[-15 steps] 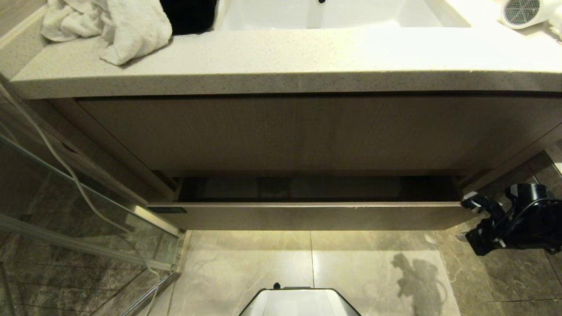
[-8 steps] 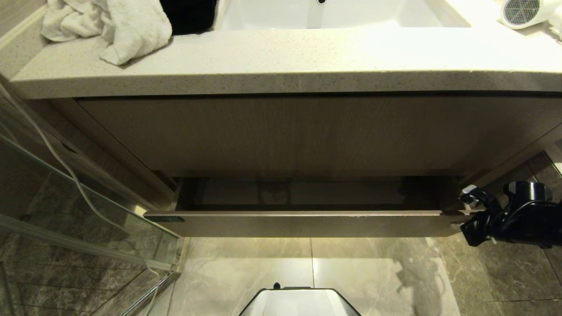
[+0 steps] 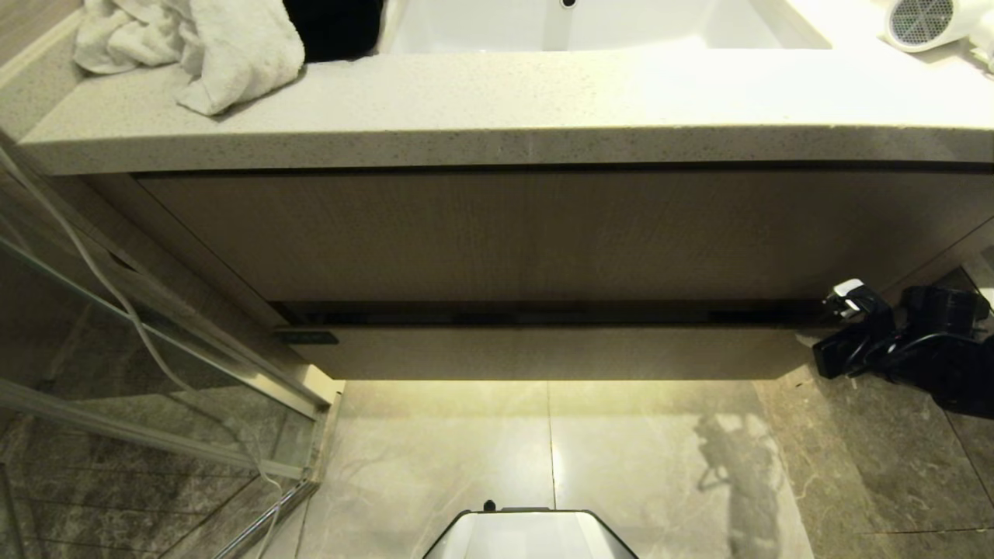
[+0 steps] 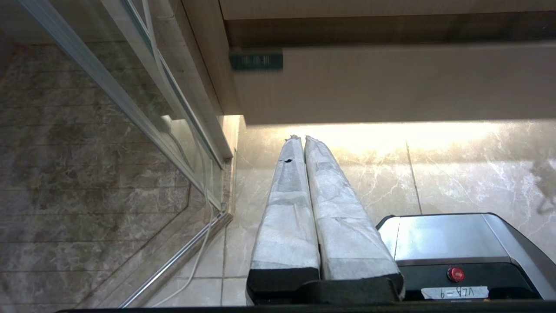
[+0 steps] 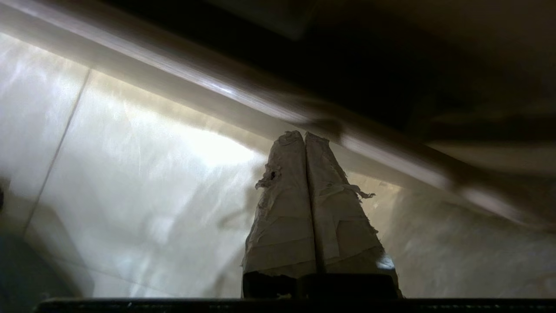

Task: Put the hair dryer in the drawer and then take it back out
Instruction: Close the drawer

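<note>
Counting one hair dryer (image 3: pixel 924 22), one drawer (image 3: pixel 543 353), one towel (image 3: pixel 194 46).

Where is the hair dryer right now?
In the head view the hair dryer lies on the countertop at the far right corner, right of the sink, not in the drawer.

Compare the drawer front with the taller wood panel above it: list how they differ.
1. The drawer front is a low, shallow strip; the wood panel above it is much taller.
2. The drawer carries a small dark green label at its left end; the wood panel shows none.
3. The drawer stands slightly ajar, a dark gap showing along its top; the wood panel sits flush under the countertop.
Both are plain, handleless light wood.
</note>
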Available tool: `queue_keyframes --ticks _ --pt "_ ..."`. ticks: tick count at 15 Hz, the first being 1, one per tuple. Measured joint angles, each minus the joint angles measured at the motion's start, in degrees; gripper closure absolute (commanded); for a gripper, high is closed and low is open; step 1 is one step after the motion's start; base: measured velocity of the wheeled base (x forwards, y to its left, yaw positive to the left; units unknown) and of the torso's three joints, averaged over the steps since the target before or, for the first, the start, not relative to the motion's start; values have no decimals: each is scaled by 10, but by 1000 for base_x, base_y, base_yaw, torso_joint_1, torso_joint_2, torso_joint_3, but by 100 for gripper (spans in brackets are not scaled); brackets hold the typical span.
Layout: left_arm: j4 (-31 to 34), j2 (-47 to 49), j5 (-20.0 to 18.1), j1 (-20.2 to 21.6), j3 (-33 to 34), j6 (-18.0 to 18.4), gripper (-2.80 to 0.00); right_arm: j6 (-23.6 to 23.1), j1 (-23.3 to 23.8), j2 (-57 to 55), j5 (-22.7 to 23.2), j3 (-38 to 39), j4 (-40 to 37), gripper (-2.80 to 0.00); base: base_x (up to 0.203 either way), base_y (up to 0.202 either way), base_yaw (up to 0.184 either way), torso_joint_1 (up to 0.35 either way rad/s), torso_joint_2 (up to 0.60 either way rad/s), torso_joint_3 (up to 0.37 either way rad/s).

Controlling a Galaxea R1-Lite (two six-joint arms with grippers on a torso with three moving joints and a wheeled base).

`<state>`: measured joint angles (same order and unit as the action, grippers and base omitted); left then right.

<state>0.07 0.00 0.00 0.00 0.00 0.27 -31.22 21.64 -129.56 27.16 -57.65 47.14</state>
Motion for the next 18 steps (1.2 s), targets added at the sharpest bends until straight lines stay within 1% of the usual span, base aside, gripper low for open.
queue_keyframes --ticks 3,5,7,9,13,16,18 --pt "0 0 0 0 0 0 0 13 3 1 5 -5 -11 0 0 0 0 0 0 0" --pt "0 0 0 0 0 0 0 10 8 18 18 11 -46 0 0 0 0 0 0 0" --pt "0 0 0 0 0 0 0 5 14 37 14 41 -87 0 0 0 0 0 0 0" --pt "0 0 0 0 0 0 0 0 15 57 -6 65 -152 0 0 0 0 0 0 0" --pt "0 0 0 0 0 0 0 2 15 114 -33 80 -306 0 0 0 0 0 0 0" --pt "0 0 0 0 0 0 0 9 10 191 -30 102 -389 0 0 0 0 0 0 0" --pt "0 0 0 0 0 0 0 10 8 260 -14 146 -410 0 0 0 0 0 0 0"
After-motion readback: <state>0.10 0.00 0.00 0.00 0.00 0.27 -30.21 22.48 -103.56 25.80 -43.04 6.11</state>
